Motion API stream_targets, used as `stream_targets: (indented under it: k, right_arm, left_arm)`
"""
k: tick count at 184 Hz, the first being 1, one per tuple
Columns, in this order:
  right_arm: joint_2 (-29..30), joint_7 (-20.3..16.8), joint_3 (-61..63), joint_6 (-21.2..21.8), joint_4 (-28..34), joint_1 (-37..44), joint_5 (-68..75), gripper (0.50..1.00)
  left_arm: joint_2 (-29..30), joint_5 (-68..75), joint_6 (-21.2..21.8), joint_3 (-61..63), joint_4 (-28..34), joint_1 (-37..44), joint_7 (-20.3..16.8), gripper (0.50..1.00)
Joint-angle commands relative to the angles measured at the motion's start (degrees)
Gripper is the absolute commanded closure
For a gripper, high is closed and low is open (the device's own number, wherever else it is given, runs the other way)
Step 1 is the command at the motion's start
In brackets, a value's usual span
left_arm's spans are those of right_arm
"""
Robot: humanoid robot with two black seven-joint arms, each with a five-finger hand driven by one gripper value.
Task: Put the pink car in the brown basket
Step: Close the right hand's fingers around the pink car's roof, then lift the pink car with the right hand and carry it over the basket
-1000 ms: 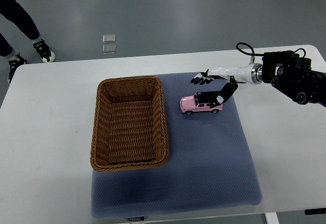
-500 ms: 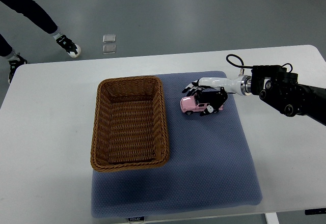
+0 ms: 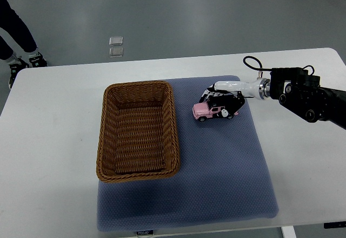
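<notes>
1. The right hand [image 3: 223, 101] is seen closed around the pink car [image 3: 212, 111], its dark fingers [image 3: 210, 92] draped over the roof and far side, its thumb pressed at the rear.
2. The pink car is shown on its wheels on the blue mat [image 3: 216, 178], just right of the brown basket [image 3: 137, 130], not yet lifted.
3. The toy is judged small, light and rigid, with a smooth body that could slip; a pinch across the roof and sides is thought best.
4. The basket is pictured empty on the blue mat.
5. A person's legs [image 3: 16, 38] are glimpsed at far left.
</notes>
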Motion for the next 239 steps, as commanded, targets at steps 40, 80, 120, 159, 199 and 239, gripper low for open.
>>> stream_targets:
  k: [40, 80, 120, 159, 199, 239]
  right_arm:
    - [-0.77, 1.91, -0.53, 0.01, 0.0, 0.27, 0.0, 1.0]
    - [-1.38, 2.88, -0.35, 0.1, 0.0, 2.99, 0.18, 1.0]
    - [-1.12, 3.58, 0.09, 0.62, 0.0, 7.82, 0.62, 1.0]
    - [1.69, 3.67, 0.09, 0.89, 0.09, 11.96, 0.79, 1.0]
    - [9.51, 3.4, -0.26, 2.21, 0.09, 16.08, 0.62, 1.0]
    - [13.03, 2.61, -2.81, 1.94, -0.35, 16.09, -0.35, 1.0]
  left_arm:
    - [0.0, 0.0, 0.0, -0.08, 0.0, 0.0, 0.0, 0.5]
    - [0.0, 0.0, 0.0, 0.01, 0.0, 0.0, 0.0, 0.5]
    - [0.0, 0.0, 0.0, -0.08, 0.0, 0.0, 0.0, 0.5]
    - [0.0, 0.0, 0.0, -0.08, 0.0, 0.0, 0.0, 0.5]
    - [0.0, 0.0, 0.0, 0.01, 0.0, 0.0, 0.0, 0.5]
    - [0.0, 0.0, 0.0, 0.01, 0.0, 0.0, 0.0, 0.5]
